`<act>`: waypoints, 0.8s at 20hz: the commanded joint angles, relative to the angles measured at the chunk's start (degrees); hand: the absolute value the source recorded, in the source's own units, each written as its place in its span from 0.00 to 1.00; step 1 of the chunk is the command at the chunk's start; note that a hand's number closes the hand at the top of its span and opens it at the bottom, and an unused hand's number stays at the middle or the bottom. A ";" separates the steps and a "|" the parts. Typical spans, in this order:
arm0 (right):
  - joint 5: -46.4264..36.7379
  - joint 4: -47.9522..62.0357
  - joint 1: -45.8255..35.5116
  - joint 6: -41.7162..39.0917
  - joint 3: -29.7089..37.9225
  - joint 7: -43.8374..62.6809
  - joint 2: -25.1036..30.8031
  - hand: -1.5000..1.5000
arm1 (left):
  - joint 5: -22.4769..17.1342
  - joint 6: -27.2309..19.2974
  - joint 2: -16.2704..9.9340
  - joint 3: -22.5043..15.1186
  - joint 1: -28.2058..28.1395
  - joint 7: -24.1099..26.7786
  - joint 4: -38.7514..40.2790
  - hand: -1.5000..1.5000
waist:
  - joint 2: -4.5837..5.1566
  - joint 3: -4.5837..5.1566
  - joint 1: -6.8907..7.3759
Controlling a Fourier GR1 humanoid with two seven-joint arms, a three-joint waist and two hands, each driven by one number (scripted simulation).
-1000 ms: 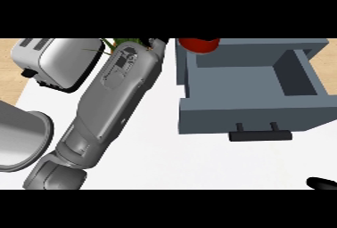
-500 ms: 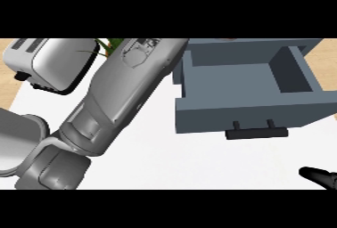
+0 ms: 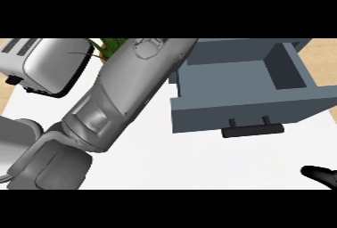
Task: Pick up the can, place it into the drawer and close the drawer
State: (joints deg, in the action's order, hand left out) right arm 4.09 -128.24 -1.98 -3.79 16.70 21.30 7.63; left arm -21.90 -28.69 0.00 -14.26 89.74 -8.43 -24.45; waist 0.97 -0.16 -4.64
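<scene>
The grey-blue drawer [image 3: 250,109] stands pulled out at the right, its inside bare as far as it shows, with a dark handle [image 3: 253,130] on its front. My left forearm [image 3: 125,93] runs from the lower left up to the picture's top edge beside the drawer's left wall. Its hand lies beyond that edge. No can shows anywhere. Only a black tip of my right hand [image 3: 321,175] shows at the lower right corner, in front of the drawer and apart from it.
A silver toaster [image 3: 46,62] sits at the back left on the white counter [image 3: 197,164]. Green plant leaves [image 3: 108,44] poke out between the toaster and my left forearm. Wooden floor shows past the counter's far corners.
The red can seen at the top edge a second ago has gone out of view with my left hand. My right hand has come further in at the lower right.
</scene>
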 commanded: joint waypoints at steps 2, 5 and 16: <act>-0.86 1.46 -3.65 1.14 -0.76 1.90 0.81 0.00 | -2.24 -5.18 0.00 -2.01 3.06 0.01 3.77 0.00 | 0.27 -0.01 -0.54; -0.82 0.56 -2.75 0.19 -1.10 1.64 1.20 0.00 | -3.17 -5.25 0.00 -1.36 1.97 3.71 5.71 0.00 | 0.53 -0.01 -1.08; -6.37 3.38 -5.50 -4.41 -2.99 -4.49 7.00 0.00 | -8.35 -8.90 0.00 -1.95 2.70 6.20 6.14 0.00 | 0.89 -0.05 -1.19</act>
State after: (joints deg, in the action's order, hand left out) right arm -1.22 -127.10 -6.04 -5.67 13.66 19.58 11.64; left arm -28.09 -37.29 0.00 -17.38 92.70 -4.06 -18.34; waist 1.60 -0.19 -6.08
